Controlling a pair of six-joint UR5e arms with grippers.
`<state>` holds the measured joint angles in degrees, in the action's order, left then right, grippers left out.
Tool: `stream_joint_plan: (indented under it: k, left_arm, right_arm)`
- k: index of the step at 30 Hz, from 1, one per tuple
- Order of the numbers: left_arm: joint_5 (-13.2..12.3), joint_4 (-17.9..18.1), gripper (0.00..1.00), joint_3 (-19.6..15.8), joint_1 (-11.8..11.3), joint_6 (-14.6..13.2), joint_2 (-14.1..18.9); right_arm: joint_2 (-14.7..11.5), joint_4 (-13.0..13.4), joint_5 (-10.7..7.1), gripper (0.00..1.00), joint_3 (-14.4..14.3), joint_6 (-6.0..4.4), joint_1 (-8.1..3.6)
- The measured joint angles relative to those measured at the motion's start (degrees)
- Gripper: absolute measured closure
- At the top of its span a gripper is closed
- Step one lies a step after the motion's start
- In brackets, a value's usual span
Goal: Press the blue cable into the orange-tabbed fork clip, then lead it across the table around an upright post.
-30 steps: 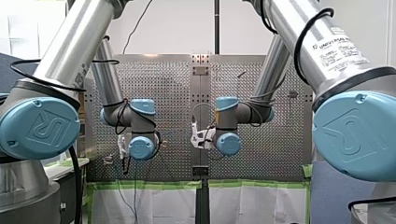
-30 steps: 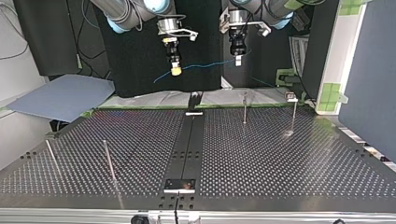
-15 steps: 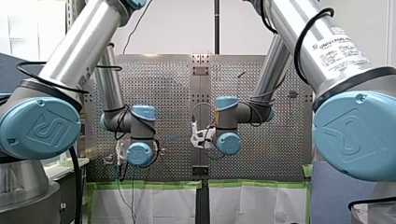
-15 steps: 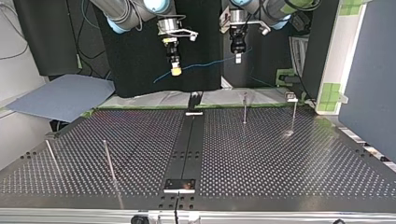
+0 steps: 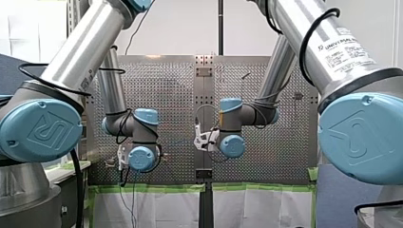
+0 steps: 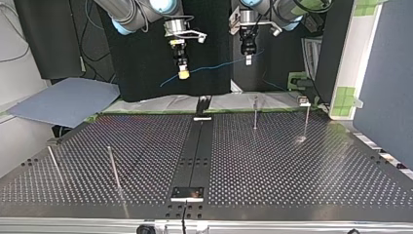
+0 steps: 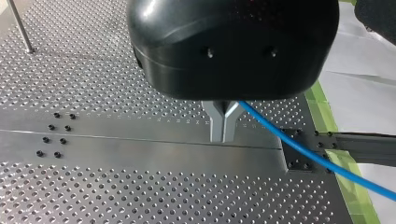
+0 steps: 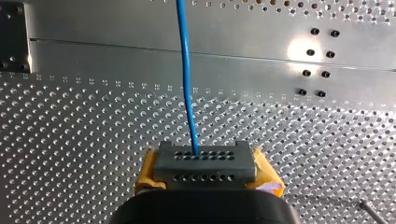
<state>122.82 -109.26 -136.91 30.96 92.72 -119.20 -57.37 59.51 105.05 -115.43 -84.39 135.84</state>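
Observation:
The blue cable (image 6: 219, 66) hangs in the air between my two grippers, above the table's far edge in the top view. My left gripper (image 6: 248, 60) is shut on it; in the left wrist view its metal fingers (image 7: 223, 133) pinch together and the cable (image 7: 299, 149) trails away to one side. My right gripper (image 6: 183, 74), with yellow pads, is shut on the cable too; in its wrist view the cable (image 8: 186, 79) runs straight ahead out of the closed pads (image 8: 205, 161). A short loose end droops past the right gripper. A small clip (image 6: 303, 101) sits at the table's far edge; its tab colour cannot be made out.
Thin upright posts stand on the perforated table (image 6: 272, 165): two (image 6: 255, 114) (image 6: 306, 122) at the top view's far right, two leaning ones (image 6: 113, 168) (image 6: 54, 165) at its near left. A dark centre strip (image 6: 197, 151) runs across. Green tape edges the far side.
My left arm has drawn lower and slightly leftward in the front view, its gripper hardly shifting in the top view. My right arm has held still.

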Motion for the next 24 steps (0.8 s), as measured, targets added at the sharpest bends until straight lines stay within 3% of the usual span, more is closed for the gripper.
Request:
stream_joint_plan:
  k: [10,15,24]
  left_arm:
    - [0.0,0.0,1.0,0.0,0.0,0.0,0.0]
    - [0.0,0.0,1.0,0.0,0.0,0.0,0.0]
    - [-0.05,0.04,1.0,-0.05,-0.05,0.04,-0.05]
  right_arm:
    - [4.1,-4.09,4.1,1.0,2.85,0.35,3.45]
    - [6.85,-6.06,6.83,1.0,3.03,0.35,3.82]
    - [11.56,-6.41,11.18,1.0,3.05,0.35,3.86]
